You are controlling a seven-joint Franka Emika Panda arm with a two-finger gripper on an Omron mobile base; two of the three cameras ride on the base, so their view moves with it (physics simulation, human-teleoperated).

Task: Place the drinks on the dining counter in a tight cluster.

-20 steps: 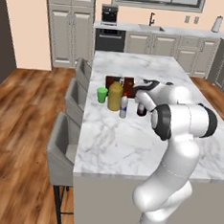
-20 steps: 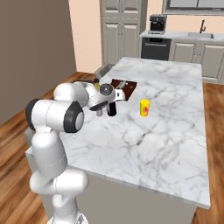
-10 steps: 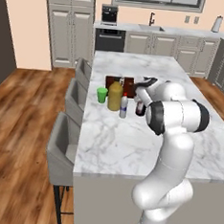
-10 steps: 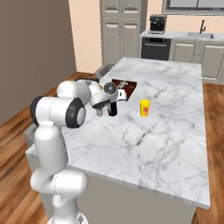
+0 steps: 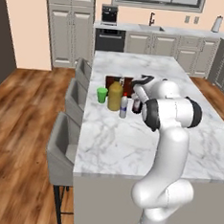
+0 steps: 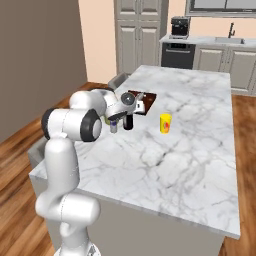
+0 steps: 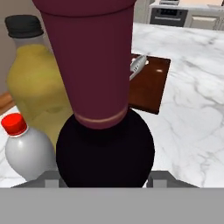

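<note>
You see the end effector (image 7: 103, 177) seemingly pinching a dark, round-shouldered wine bottle (image 7: 100, 109) with maroon foil just above the veined marble surface (image 7: 192, 109).

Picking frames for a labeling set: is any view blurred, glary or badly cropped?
Hand view: wine bottle looms close, its top cropped, edges soft. Left base view: evenly lit, sharp, no glare on the counter. Right base view: the same; faint shadow under the yellow cup.

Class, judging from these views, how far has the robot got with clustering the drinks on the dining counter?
Done: the yellow juice bottle and small pale bottle stand close together on the dining counter. In hand: the gripper is closed on the dark wine bottle, right beside them. Left: lowering it, releasing it and withdrawing.
</note>
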